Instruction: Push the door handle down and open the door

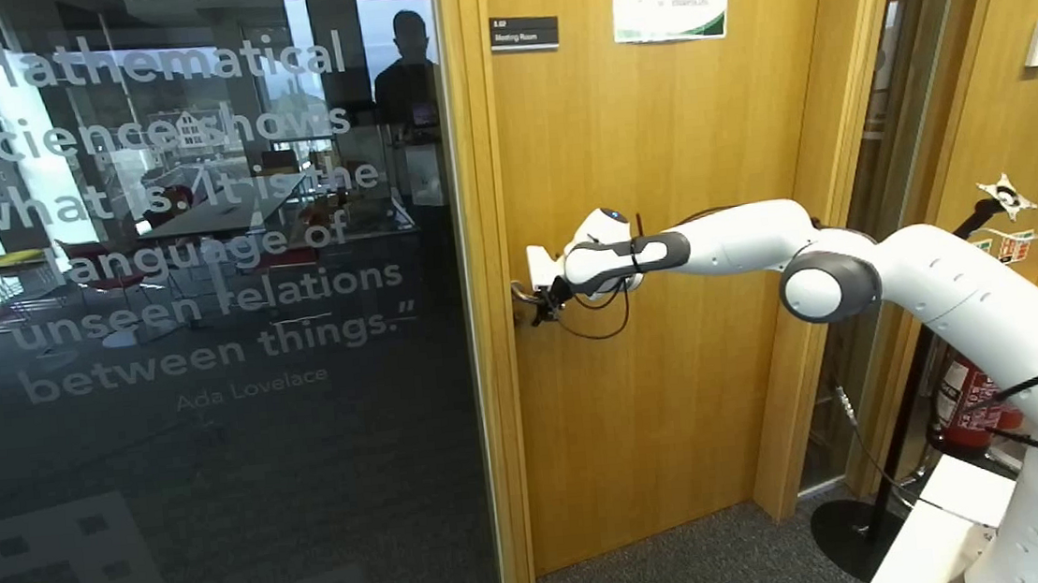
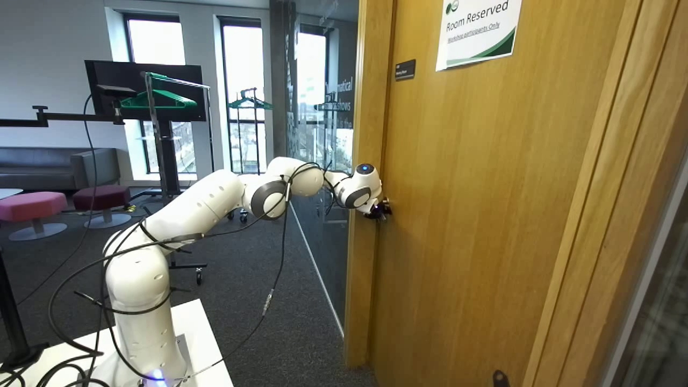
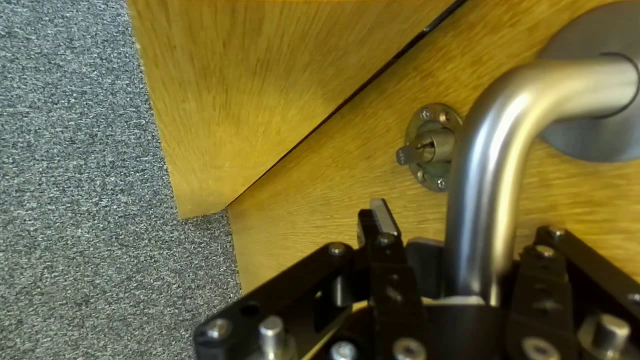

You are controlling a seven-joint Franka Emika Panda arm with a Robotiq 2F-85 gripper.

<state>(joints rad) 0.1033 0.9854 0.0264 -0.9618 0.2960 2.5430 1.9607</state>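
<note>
Gripper (image 3: 465,235) clamped on the door handle (image 3: 487,170), one jaw to each side of the silver lever, past its bend and toward the free end. Likely reason: farther from the pivot, easier turn; a jaw on each side also leaves scope to press down, then move the door (image 1: 685,145), without losing hold.

Door handle sits near one edge of the door, its neck standing out from a round plate (image 3: 595,137), the lever running away from the frame (image 1: 493,378). Lock (image 3: 434,150) mounted just beneath the plate; its projecting part may lie close to the downward stroke, so worth watching.

Robot arm (image 2: 193,204) stands on a white surface (image 2: 204,328) well apart from the door, reaching out nearly level at handle height. My guess: base set back for reach and for room to follow through. Which way the door swings, cannot tell.

Only a thin dark line shows between door and frame in the wrist view; door reads as closed. How far down the lever is, cannot tell from these angles. Judged step: hold secured, lever already pushed down, opening after that.
</note>
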